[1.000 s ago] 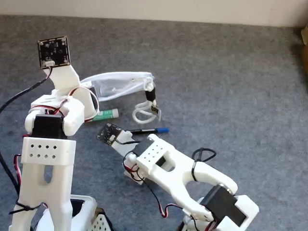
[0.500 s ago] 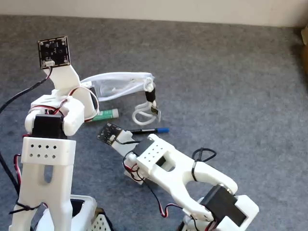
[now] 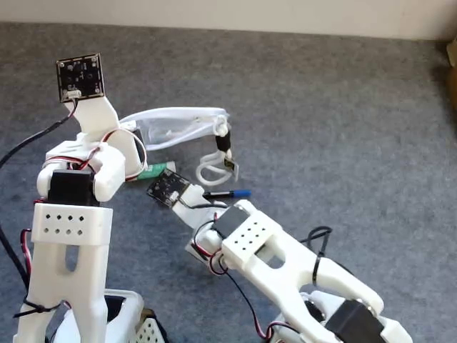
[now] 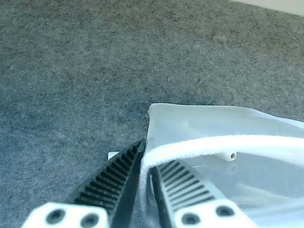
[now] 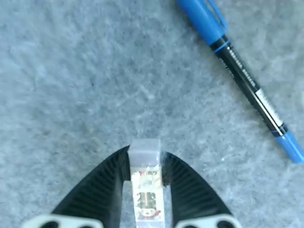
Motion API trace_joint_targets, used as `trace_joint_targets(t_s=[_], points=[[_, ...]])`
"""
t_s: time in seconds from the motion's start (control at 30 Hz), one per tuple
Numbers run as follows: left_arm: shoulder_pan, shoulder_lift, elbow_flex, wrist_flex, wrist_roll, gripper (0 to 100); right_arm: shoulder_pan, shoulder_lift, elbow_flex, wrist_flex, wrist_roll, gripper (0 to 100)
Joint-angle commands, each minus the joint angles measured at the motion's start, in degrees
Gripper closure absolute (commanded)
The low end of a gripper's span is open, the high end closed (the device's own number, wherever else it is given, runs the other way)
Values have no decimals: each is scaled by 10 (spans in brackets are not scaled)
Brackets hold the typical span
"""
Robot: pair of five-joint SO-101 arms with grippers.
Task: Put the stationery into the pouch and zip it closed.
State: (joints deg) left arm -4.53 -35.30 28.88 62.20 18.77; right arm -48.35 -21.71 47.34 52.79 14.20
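A clear plastic pouch lies on the grey carpet with its white rim raised. My left gripper is shut on that rim at the pouch's end. My right gripper is shut on a small translucent white block with a printed label, held just above the carpet. A black pen with a blue cap lies loose near it, also seen in the high view as the pen. A green stick lies between the arms, partly under the right arm's wrist camera.
The pouch's white strap and loop trail on the carpet beside the pen. Grey carpet stretches open to the right and far side. The left arm's white base stands at the near left.
The right arm has moved forward and up toward the pouch; its wrist camera now overlaps the green stick's end. The left arm and the pouch have stayed put.
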Motion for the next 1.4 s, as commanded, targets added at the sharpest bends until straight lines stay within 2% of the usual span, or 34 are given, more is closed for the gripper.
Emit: trace_joint_targets(t_s=[0.0, 0.77, 1.1, 1.37], points=[[-8, 14, 7, -5, 8, 992, 9, -40, -6, -10, 4, 993], [-8, 14, 7, -5, 8, 992, 11, -45, -7, -7, 4, 993], [-8, 14, 7, -5, 8, 991, 7, -219, 51, -12, 4, 993], [-8, 14, 7, -5, 8, 992, 7, -252, 122, -107, 4, 993]])
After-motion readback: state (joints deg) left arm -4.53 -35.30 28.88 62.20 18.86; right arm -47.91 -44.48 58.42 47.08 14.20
